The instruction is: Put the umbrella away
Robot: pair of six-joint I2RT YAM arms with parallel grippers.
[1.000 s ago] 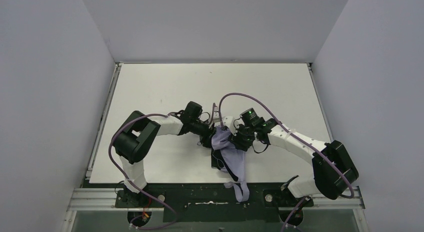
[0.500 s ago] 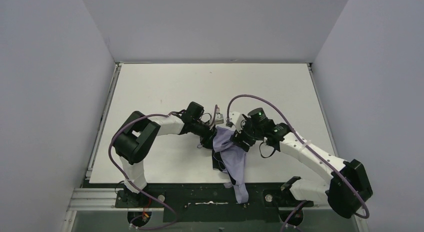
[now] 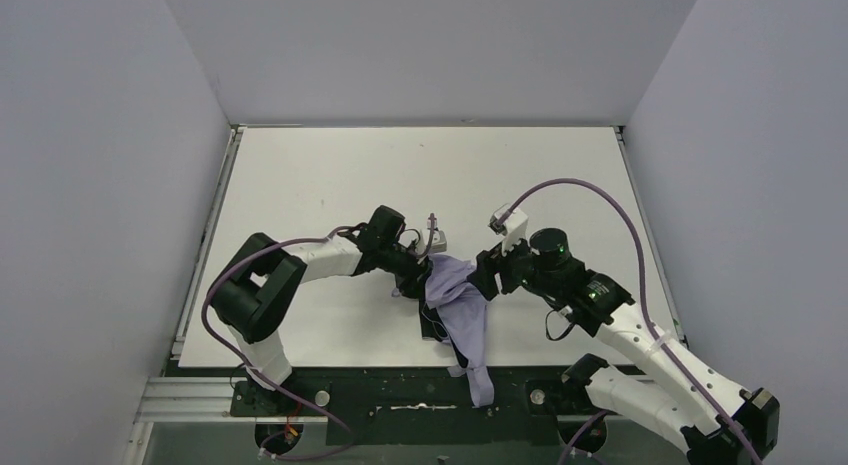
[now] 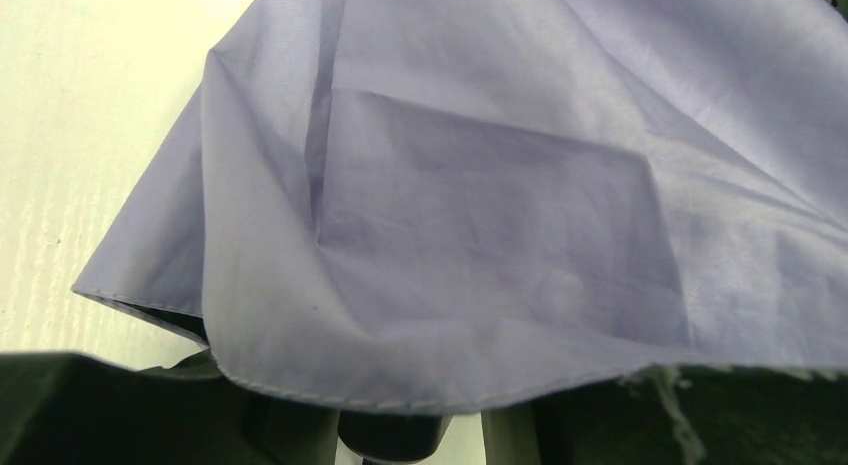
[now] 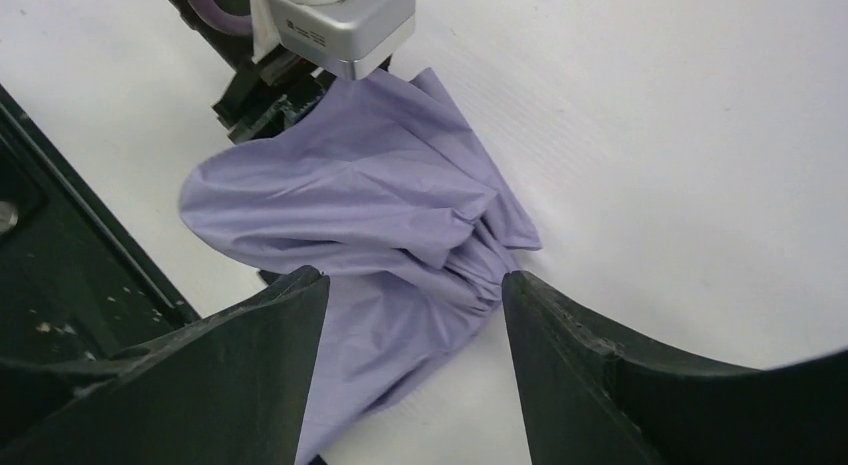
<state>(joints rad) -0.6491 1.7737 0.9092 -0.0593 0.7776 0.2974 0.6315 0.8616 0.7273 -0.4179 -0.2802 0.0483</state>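
White counter, grey walls around. My right claw spread wide, fingers either side of umbrella, no pinch. My left claw pressed into lavender fabric, wrist view smothered; can't tell its state. Umbrella crumpled between both claws, near counter's front edge, tail draped over dark rail.

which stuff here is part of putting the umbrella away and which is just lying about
Part of the job:
- umbrella, lavender fabric slumped on the table
- left gripper, at the fabric
- right gripper, open beside the fabric

Just there:
- table
- silver camera box on the left arm
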